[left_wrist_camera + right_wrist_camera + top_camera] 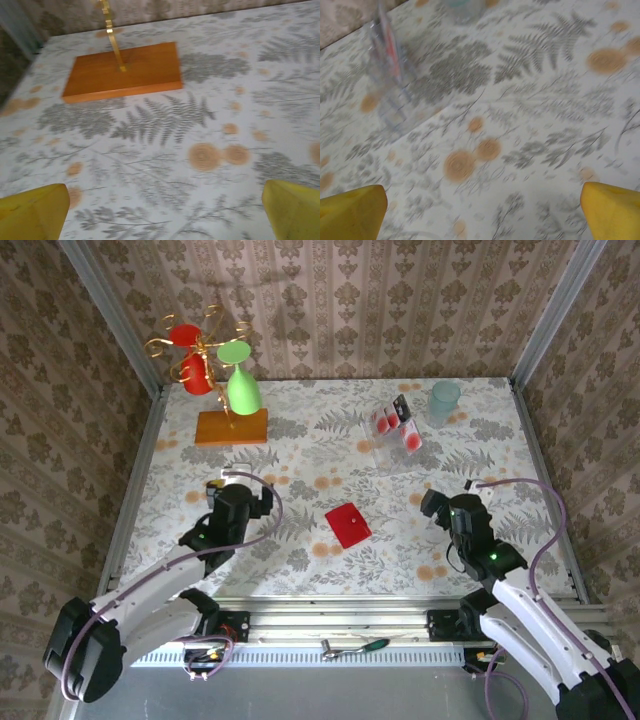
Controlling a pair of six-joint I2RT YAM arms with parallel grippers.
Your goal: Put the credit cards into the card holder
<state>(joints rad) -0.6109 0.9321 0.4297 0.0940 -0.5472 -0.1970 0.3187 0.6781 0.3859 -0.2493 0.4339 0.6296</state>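
Observation:
The card holder (348, 525) is a flat red wallet lying shut on the flowered tablecloth between the two arms. The credit cards (396, 426), pale with red round marks, stand in a clear plastic rack (400, 445) at the back right; in the right wrist view the rack (390, 65) is blurred at the upper left. My left gripper (238, 490) hovers left of the wallet, open, with bare cloth between its yellow fingers (32, 212). My right gripper (447, 502) is right of the wallet, also open and holding nothing, its yellow fingers (610, 210) spread wide.
An orange wooden block (232, 426) carries a gold stand with red and green cups at the back left; it lies ahead of the left gripper (122, 72). A pale blue cup (445, 400) stands at the back right. Patterned walls close in three sides.

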